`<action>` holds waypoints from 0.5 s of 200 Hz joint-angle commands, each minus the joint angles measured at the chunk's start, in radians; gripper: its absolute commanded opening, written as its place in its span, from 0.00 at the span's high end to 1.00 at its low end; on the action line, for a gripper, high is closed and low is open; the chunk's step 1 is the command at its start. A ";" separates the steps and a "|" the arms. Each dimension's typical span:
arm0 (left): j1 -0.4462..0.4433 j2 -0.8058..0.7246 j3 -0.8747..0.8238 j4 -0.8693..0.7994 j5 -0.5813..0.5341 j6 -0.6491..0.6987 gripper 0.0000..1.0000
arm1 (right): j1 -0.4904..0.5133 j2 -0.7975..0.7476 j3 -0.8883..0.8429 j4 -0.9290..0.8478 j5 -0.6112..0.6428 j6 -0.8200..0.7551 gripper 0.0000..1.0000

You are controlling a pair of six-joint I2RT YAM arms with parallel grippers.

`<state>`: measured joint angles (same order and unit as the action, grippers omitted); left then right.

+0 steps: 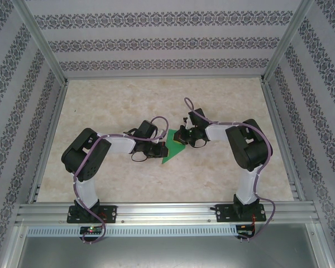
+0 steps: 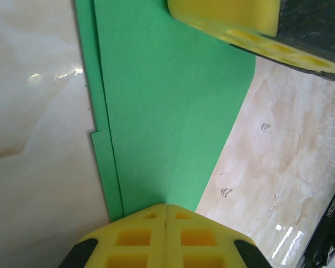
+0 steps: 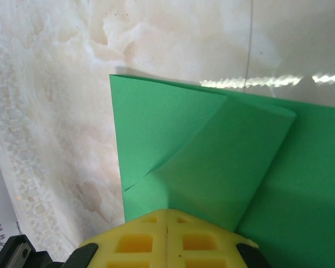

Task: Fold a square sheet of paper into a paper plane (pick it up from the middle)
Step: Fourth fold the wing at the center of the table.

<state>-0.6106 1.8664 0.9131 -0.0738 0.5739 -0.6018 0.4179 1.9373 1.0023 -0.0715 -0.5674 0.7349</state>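
Observation:
The green sheet of paper (image 1: 175, 151) lies partly folded on the marble table, between both grippers. In the left wrist view the paper (image 2: 167, 111) lies flat in layers with stepped edges on its left side. My left gripper (image 2: 166, 207) is shut, its yellow tips resting on the paper's near edge. My right gripper (image 3: 167, 212) is shut too, its tips set against a folded-over flap (image 3: 223, 162) that curves up from the sheet (image 3: 156, 120). One of its yellow fingers (image 2: 229, 19) shows at the top of the left wrist view. From above, the left gripper (image 1: 158, 151) and right gripper (image 1: 182, 137) nearly meet over the paper.
The marble tabletop (image 1: 156, 100) is fenced by an aluminium frame (image 1: 162, 211) and patterned walls (image 1: 167, 44). Both arm bases stand on the near rail. Cables loop over each arm.

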 commanded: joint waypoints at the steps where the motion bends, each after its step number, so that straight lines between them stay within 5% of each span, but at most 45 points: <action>1: 0.003 0.074 -0.077 -0.204 -0.141 0.040 1.00 | -0.054 0.046 0.036 0.009 0.132 -0.038 0.94; 100: 0.002 0.083 -0.080 -0.205 -0.136 0.045 1.00 | -0.105 0.097 0.102 -0.007 0.117 -0.043 0.93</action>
<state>-0.6106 1.8664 0.9096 -0.0700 0.5747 -0.5945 0.3634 1.9865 1.0698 -0.1097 -0.6075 0.7223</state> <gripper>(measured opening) 0.068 0.075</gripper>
